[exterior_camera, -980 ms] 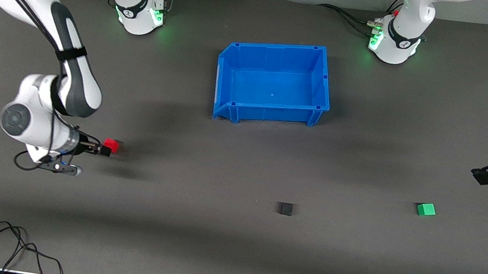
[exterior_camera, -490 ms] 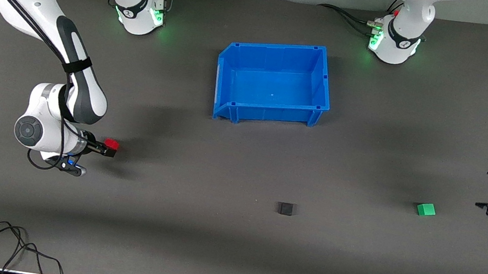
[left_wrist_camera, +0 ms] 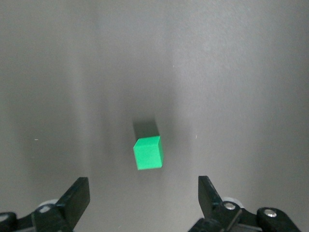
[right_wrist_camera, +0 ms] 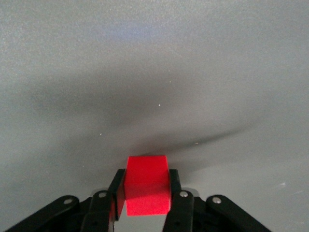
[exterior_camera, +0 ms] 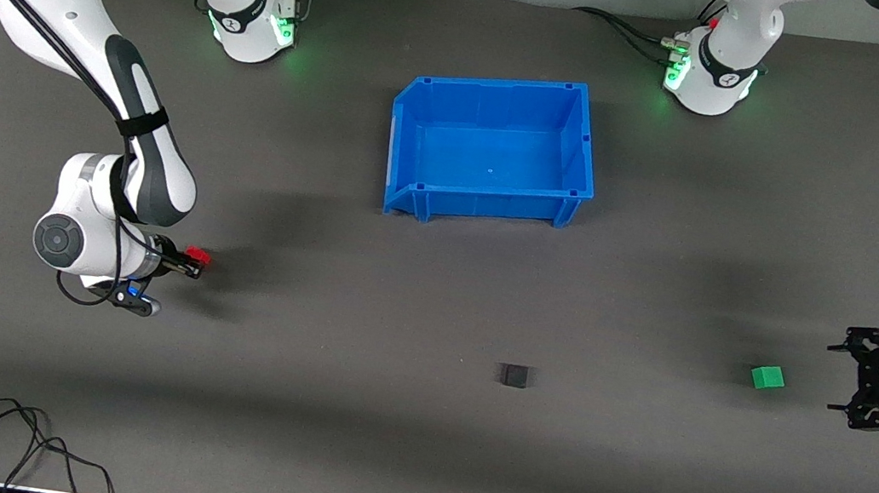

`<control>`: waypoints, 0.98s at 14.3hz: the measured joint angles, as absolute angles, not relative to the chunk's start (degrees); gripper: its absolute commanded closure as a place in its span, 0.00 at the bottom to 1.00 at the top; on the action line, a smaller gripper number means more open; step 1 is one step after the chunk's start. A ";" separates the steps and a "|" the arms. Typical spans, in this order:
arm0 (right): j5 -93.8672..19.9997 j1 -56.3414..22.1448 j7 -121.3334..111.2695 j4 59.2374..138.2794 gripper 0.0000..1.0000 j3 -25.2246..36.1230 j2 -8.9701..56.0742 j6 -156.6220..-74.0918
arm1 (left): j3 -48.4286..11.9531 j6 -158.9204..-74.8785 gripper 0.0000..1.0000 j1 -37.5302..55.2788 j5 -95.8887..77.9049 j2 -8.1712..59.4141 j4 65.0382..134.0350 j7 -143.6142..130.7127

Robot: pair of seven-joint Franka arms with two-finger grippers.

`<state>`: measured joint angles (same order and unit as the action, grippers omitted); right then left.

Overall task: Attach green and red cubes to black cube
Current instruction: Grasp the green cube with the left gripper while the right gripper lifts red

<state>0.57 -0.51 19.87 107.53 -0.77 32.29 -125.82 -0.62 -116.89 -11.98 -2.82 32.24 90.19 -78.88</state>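
While the black cube (exterior_camera: 513,375) sits alone on the grey worktop (exterior_camera: 411,449), nearer the front camera than the blue bin (exterior_camera: 493,147), both arms look set up to bring their colours in to it from either end. Toward the right arm's end from the black cube, the right hand (exterior_camera: 198,262) has its fingers clamped on the red cube (right_wrist_camera: 147,184), still resting on the surface, presumably so it can be pressed against the black one. Toward the left arm's end, the green cube (left_wrist_camera: 148,152) lies free on the worktop, well apart from the black cube. Just beside it, the left hand (left_wrist_camera: 144,195) is spread wide and empty, its fingers straddling the cube's line, so I'd judge a grasp is next. The bin holds nothing.
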 measured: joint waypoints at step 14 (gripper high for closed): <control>-5.69 -2.76 38.63 96.36 0.86 -2.73 31.64 -118.13 | -0.88 -129.14 0.00 -9.85 4.64 40.09 94.13 -94.77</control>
